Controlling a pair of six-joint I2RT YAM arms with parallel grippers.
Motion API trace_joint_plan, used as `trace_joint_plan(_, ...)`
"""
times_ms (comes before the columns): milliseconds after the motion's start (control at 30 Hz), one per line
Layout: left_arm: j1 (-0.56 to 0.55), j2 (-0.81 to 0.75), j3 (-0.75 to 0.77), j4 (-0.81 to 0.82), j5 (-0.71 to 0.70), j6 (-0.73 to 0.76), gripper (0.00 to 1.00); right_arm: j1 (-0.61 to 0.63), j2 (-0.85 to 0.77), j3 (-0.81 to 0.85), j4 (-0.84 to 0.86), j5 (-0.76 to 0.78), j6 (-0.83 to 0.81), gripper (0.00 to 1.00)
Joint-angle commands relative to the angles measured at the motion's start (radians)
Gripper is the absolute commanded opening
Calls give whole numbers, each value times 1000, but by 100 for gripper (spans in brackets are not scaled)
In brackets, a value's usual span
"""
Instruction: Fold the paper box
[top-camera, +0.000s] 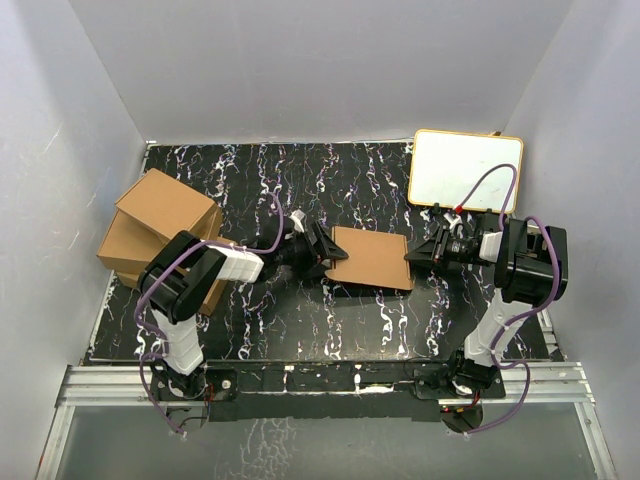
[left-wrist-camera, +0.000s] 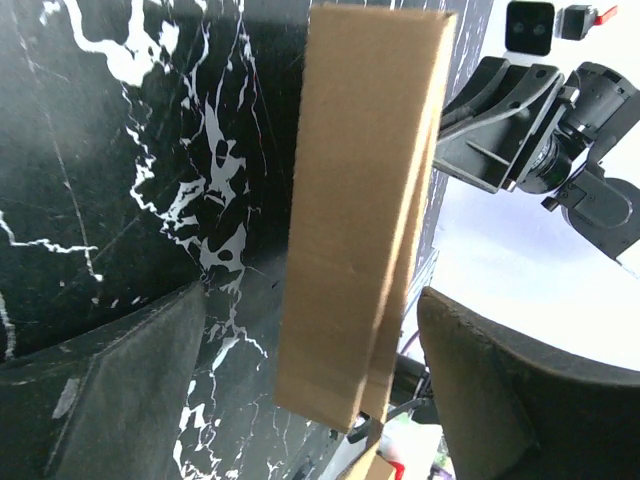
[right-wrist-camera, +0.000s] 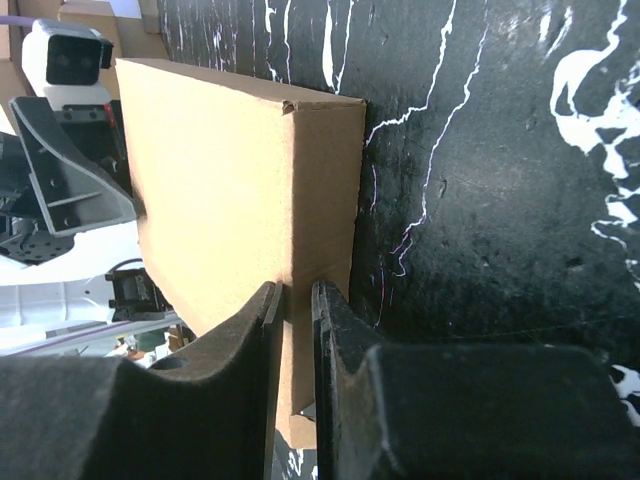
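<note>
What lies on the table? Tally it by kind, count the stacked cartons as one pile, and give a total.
Paper box: 1
Pile of cardboard boxes: 1
White board with a yellow rim: 1
Total: 3

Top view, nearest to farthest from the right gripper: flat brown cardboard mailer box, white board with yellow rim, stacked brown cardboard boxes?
1. flat brown cardboard mailer box: centre, its right edge pinched by the right gripper.
2. white board with yellow rim: far right corner, behind the gripper.
3. stacked brown cardboard boxes: far left side.
</note>
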Motion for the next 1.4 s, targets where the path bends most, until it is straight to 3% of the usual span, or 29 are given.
trace_joint_plan(0,-19,11,25,18,-27,-55,79,-12,23,-14,24,66,-27,19)
trace_joint_plan(200,-28,-21,31,30,-63,-120,37,-12,3,-2,9,23,-56,23)
trace_joint_plan(467,-39,-111,39,-58,-109,-217,28,-12,-109,81,-164,-64,-213,43)
trace_joint_plan(700,-39,-212,108,-337,-167,-298,28,-11,-284,295,-545,-46,-589,58)
trace_joint_plan(900,-39,-233,227,-602,-198,-412,28,117,-408,512,-894,-6,-1067,95)
trace_joint_plan(1000,-39,-232,274,-657,-187,-459,27,213,-550,413,-824,-35,-1253,99)
trace_joint_plan(1133,-39,-236,340,-757,-194,-476,27,354,-738,219,-488,-6,-1289,99)
trace_joint_plan(1367,-39,-236,375,-792,-183,-499,27,533,-691,192,-411,185,-1301,98)
